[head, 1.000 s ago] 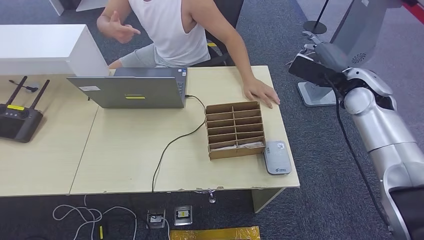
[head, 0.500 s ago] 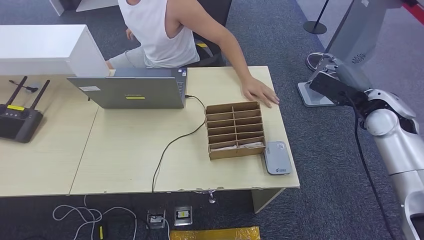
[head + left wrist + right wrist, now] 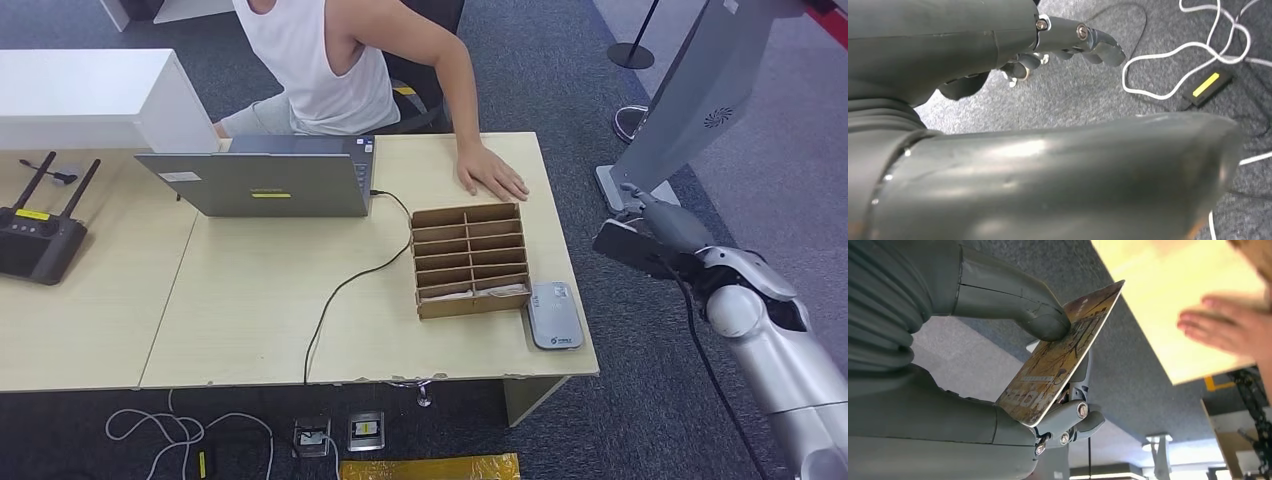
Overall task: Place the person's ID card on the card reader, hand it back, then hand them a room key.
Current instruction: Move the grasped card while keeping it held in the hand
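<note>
The right hand point(image 3: 1048, 365) pinches the ID card point(image 3: 1060, 357) between its thick thumb, pressed on the printed face, and the darker fingers behind it; the card stands on edge and free at its outer corner, a hold that seems meant to leave it ready to be laid flat or offered; in the head view that hand point(image 3: 655, 222) hangs off the right end of the table point(image 3: 250, 310), over the carpet, and well right of the card reader point(image 3: 555, 314); the reader lies flat at the near right corner of the table, just beside the cardboard slotted box point(image 3: 469, 259), probably so the robot can reach both without stretching; thin pale cards, likely room keys, seem to lie in the box's nearest slot, though they are too small to be sure; the person's hand point(image 3: 491, 174) rests palm down on the far right of the table, beyond the box; the left hand point(image 3: 1068, 42) hangs low over the floor and loose white cables point(image 3: 1193, 50), its fingers loosely curled and apart, holding nothing; the card has yet to reach the reader, so I judge the task barely begun.
</note>
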### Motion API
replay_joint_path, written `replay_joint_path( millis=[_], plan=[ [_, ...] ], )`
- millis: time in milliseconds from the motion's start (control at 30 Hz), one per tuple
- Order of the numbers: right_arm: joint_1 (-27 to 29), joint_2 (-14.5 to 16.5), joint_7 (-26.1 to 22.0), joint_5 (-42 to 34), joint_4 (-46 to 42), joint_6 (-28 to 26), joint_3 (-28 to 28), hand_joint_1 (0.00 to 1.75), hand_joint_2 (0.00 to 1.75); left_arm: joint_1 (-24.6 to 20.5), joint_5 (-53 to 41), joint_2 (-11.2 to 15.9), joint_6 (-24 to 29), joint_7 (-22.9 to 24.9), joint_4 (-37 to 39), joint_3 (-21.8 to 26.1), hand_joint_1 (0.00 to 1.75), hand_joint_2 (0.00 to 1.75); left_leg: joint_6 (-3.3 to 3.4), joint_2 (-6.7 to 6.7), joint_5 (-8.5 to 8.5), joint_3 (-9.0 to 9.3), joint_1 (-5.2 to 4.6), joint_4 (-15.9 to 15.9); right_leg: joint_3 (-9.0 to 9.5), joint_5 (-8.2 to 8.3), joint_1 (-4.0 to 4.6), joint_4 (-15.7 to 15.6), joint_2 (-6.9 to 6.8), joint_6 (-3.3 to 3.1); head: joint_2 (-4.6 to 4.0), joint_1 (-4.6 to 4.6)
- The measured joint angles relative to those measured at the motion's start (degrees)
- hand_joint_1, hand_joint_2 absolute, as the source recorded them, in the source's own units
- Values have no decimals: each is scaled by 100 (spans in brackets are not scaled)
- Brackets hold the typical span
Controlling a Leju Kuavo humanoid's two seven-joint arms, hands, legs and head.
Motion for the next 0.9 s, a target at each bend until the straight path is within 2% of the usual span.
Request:
replay_joint_path(
  millis=[400, 900],
  plan=[
    [412, 478, -28, 417, 27, 140, 196, 175, 175, -27, -11, 31, 18, 1, 0, 0, 0, 0, 0, 0, 0, -2, 0, -1, -2, -2, 1, 0, 0, -3, 0, 1],
    [592, 955, -180, 416, 302, 67, 475, 175, 175, -36, -18, 29, 52, 0, 0, 0, 0, 0, -1, 0, 0, -3, 0, -1, -4, -3, 1, 0, 0, -3, 0, 1]
  ],
)
